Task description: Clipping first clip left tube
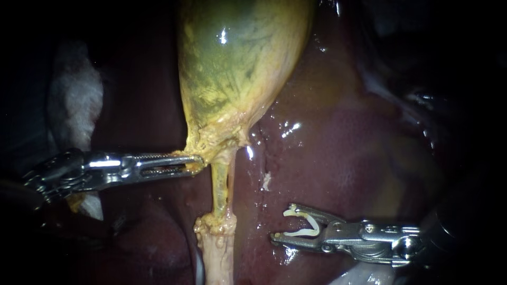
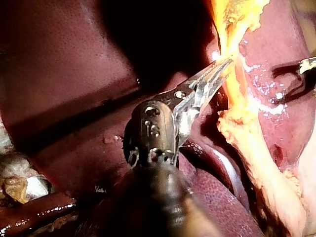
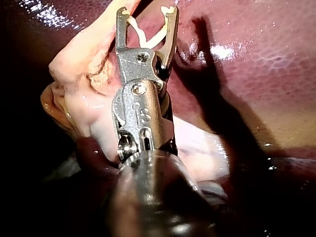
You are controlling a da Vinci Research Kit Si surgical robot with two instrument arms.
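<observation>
The yellow-green gallbladder (image 1: 237, 58) hangs from the top of the endoscope view over the dark red liver (image 1: 338, 158). A thin yellowish tube (image 1: 220, 184) runs down from its neck to a fatty stump (image 1: 216, 237). My left instrument (image 1: 195, 163) is shut on the tissue at the gallbladder's neck, beside the tube's upper end; its toothed jaws (image 2: 224, 66) pinch that yellow tissue. My right instrument (image 1: 282, 226) lies to the right of the tube, apart from it, its jaws spread wide around a white clip (image 1: 303, 224). The clip (image 3: 148, 32) spans both jaws, tips pointing toward the pale fatty tissue (image 3: 84, 59).
White gauze (image 1: 74, 100) lies at the far left behind my left instrument's shaft. Wet liver surface fills the space between the tube and my right instrument. My right instrument's tip (image 2: 308, 66) shows beyond the tube (image 2: 237, 98) in the left wrist view.
</observation>
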